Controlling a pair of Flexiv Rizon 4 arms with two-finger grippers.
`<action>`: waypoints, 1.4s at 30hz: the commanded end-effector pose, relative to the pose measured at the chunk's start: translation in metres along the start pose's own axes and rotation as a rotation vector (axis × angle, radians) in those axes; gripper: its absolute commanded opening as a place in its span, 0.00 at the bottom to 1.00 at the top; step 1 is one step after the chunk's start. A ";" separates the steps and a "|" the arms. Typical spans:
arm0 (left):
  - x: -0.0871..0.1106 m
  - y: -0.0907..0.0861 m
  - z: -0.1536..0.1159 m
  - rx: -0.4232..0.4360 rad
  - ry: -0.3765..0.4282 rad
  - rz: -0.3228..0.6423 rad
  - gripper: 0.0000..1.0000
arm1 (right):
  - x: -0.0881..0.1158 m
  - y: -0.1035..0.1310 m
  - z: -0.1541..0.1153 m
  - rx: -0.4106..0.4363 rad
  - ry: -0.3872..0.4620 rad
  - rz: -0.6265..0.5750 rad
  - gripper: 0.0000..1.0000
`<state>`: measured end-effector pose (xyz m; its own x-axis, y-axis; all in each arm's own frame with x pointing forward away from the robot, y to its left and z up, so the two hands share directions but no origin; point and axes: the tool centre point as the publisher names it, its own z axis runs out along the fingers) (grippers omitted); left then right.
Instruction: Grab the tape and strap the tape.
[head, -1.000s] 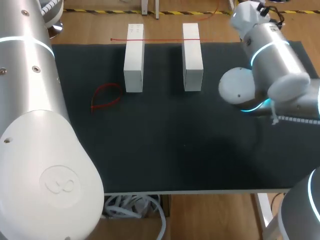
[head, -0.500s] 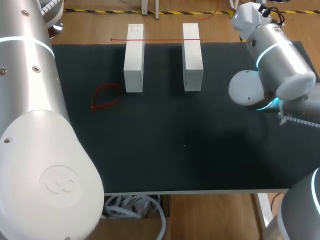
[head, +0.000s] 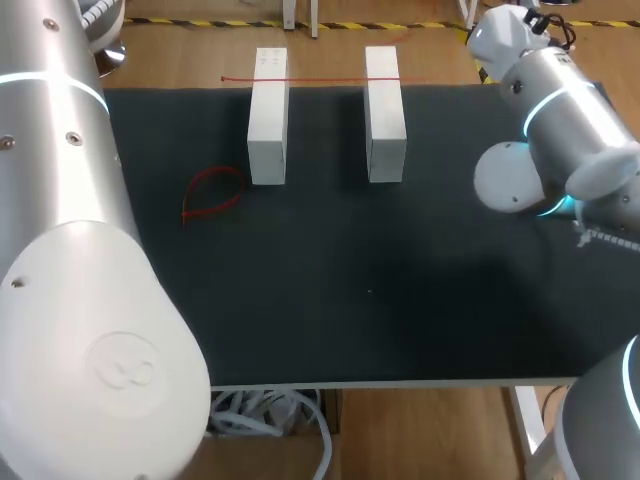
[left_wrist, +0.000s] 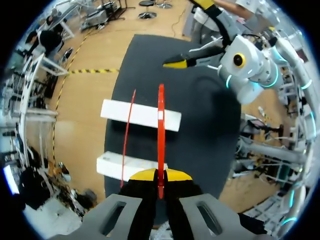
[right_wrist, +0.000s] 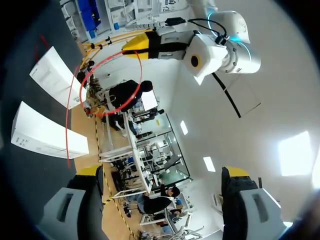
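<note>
Left gripper (left_wrist: 160, 175): fingers closed narrow on a red tape loop (left_wrist: 161, 125), held edge-on in the air above the two white blocks (left_wrist: 140, 114). A straight red tape (left_wrist: 127, 132) lies across both blocks, and a second red loop (head: 212, 193) lies flat on the dark mat (head: 400, 280), just beside the left-hand block. Right gripper (right_wrist: 162, 172): fingers spread wide, holding nothing, off toward the table's right side.

The right gripper (right_wrist: 161, 174) holds its yellow-tipped fingers wide apart. Ahead of it, the left gripper (right_wrist: 136, 48) pinches a red tape loop (right_wrist: 82, 84). Two white blocks (right_wrist: 47, 132) lie side by side on the dark table (right_wrist: 34, 97), near its edge.
</note>
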<state>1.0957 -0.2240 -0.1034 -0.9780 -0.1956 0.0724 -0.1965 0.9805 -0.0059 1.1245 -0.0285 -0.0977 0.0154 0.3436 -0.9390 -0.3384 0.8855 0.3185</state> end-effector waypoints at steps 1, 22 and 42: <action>0.011 0.029 0.004 -0.051 0.031 -0.131 0.00 | -0.001 -0.003 0.001 -0.036 0.004 -0.001 1.00; 0.085 0.233 0.013 -0.177 0.096 -0.845 0.00 | -0.001 -0.003 0.001 -0.036 0.004 -0.001 1.00; 0.083 0.242 0.009 -0.197 0.087 -0.892 1.00 | -0.001 -0.003 0.001 -0.036 0.004 -0.001 1.00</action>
<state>0.9682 -0.0042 -0.1067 -0.4592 -0.8873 0.0430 -0.8515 0.4534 0.2633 1.1242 -0.0279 -0.0979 0.0160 0.3437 -0.9389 -0.3511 0.8812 0.3166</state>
